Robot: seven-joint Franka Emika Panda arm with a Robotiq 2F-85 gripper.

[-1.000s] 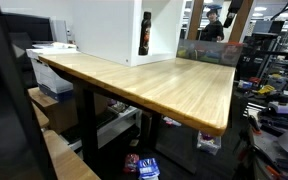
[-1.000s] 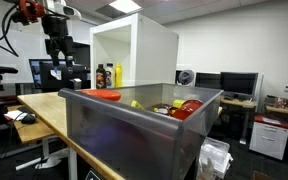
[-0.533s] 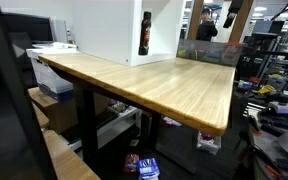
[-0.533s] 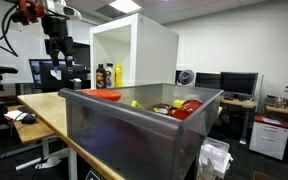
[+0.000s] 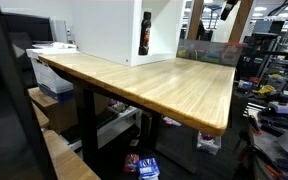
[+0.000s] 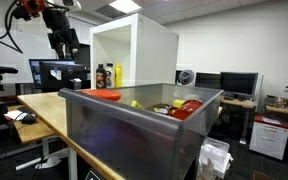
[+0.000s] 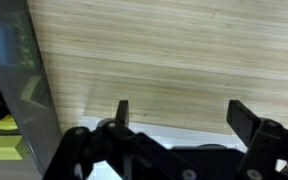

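Held the gripper [image 6: 68,47] wide open and empty, high beside the white cabinet [image 6: 134,50], with the bottles [image 6: 104,75] lower down inside the cabinet; paid to keep clear of the cabinet's wall.

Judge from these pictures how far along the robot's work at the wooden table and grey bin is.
Done: nothing looks handled yet; the red and yellow items lie in the grey translucent plastic bin, the bottles stand in the white open-fronted cabinet. In hand: nothing; the black gripper hangs open and empty above the light wooden tabletop. Left: no grasp has begun yet.
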